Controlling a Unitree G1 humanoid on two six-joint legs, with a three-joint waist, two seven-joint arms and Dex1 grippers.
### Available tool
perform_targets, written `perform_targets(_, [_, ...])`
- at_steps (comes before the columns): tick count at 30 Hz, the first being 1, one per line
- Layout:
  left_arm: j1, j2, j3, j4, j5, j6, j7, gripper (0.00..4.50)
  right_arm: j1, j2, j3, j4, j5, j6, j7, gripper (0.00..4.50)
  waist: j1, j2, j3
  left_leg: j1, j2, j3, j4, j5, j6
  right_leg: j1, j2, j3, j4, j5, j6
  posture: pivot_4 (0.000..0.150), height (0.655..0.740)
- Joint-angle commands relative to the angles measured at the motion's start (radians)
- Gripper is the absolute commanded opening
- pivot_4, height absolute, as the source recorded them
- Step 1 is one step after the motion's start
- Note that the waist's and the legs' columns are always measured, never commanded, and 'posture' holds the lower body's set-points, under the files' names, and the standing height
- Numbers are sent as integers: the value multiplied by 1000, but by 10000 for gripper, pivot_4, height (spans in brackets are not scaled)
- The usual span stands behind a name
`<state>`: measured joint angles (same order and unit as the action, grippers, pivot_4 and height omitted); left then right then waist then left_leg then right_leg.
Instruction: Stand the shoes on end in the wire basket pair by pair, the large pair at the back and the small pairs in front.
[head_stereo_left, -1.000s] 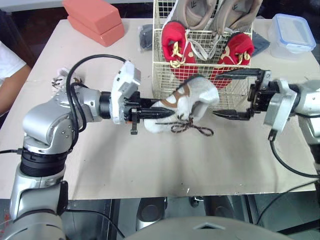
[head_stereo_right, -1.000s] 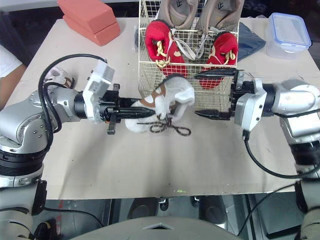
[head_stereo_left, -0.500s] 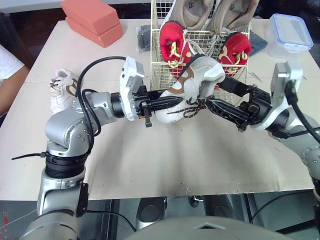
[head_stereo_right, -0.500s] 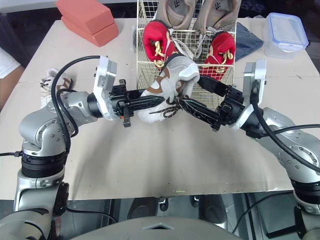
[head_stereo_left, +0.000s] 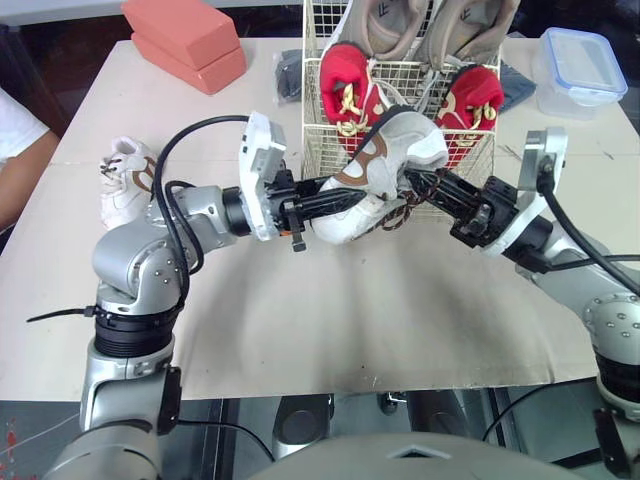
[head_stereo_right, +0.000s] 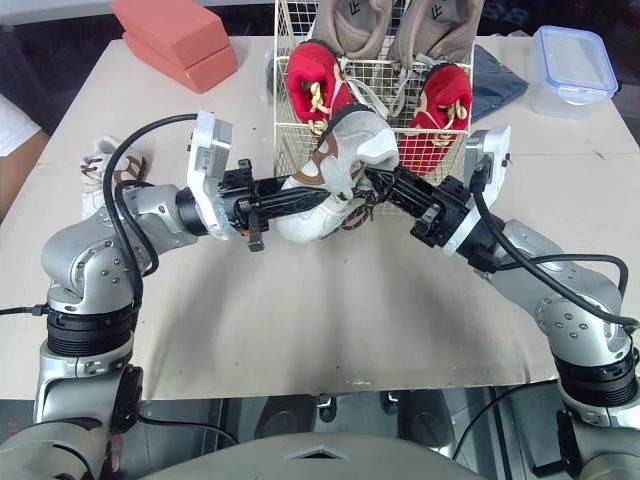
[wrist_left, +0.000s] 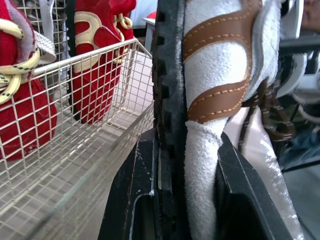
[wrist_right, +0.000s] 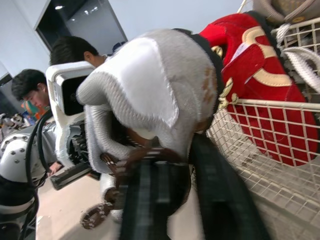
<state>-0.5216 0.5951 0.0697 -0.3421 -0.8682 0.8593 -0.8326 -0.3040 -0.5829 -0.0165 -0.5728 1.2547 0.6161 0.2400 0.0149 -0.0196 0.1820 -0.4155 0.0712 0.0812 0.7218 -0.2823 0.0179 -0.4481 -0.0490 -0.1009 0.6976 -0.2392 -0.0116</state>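
Where it hangs tilted just before the basket (head_stereo_left: 330, 150), white shoe (head_stereo_left: 390, 150): left gripper (head_stereo_left: 345, 196) clamped on its toe end, right gripper (head_stereo_left: 420, 188) clamped at its laces.

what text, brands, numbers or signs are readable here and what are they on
No text reads for certain.
Dark mark on the tongues of the large grey-beige shoes in the cream wire basket: too small to read.
On the small white shoe with brown straps, clamped in the left end effector: no writing shows.
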Motion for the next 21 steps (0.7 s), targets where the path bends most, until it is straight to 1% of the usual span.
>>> perform_targets(1, [-36, 5, 20, -28, -22, -2, 4, 23830, -1, 21, -22, -69, 16, 5, -16, 0, 0, 0, 0, 0, 0, 0, 0, 0, 0, 0, 0, 0, 0, 0, 0, 1500, 6860])
perform_targets(2, [-34, 5, 20, -29, -20, -5, 2, 28735, 1, 32, -30, -77, 27, 0, -30, 0, 0, 0, 0, 0, 0, 0, 0, 0, 0, 0, 0, 0, 0, 0, 0, 1500, 6860])
perform_targets(3, [-29, 9, 21, -32, -20, -8, -5, 32698, 2, 41, -37, -82, 35, -3, -43, 0, 0, 0, 0, 0, 0, 0, 0, 0, 0, 0, 0, 0, 0, 0, 0, 1500, 6860])
perform_targets(5, [-21, 16, 26, -37, -22, -12, -16, 42936, 1, 56, -48, -91, 47, -6, -62, 0, -1, 0, 0, 0, 0, 0, 0, 0, 0, 0, 0, 0, 0, 0, 0, 1500, 6860])
perform_targets(6, [-14, 27, 30, -40, -12, -21, -23, 44200, -2, 66, -61, -96, 55, -15, -87, 0, -1, 0, 0, 0, 0, 0, 0, 0, 0, 0, 0, 0, 0, 0, 0, 1500, 6860])
perform_targets(10, [7, 90, 44, -64, 5, -38, -61, 44200, -10, 102, -144, -110, 76, -62, -223, 0, -1, 0, 0, 0, 0, 0, 0, 0, 0, 0, 0, 0, 0, 0, 0, 1500, 6860])
perform_targets(15, [-1, 135, 56, -92, 5, -43, -53, 44200, 9, 84, -210, -125, 58, -66, -309, 0, 1, 0, 0, 0, 0, 0, 0, 0, 0, 0, 0, 0, 0, 0, 0, 1500, 6860])
perform_targets(18, [-23, 154, 58, -118, 6, -41, -47, 44200, 45, 85, -249, -122, 28, -73, -371, 0, 1, 0, 0, 0, 0, 0, -1, 0, 0, 0, 0, 0, 0, 0, 0, 1500, 6860])
perform_targets(21, [-37, 166, 45, -135, 19, -47, -45, 44200, 87, 80, -245, -125, -30, -59, -409, 0, 1, 0, 0, 0, 0, 0, -1, 0, 0, 0, 0, 0, 0, 0, 0, 1500, 6860])
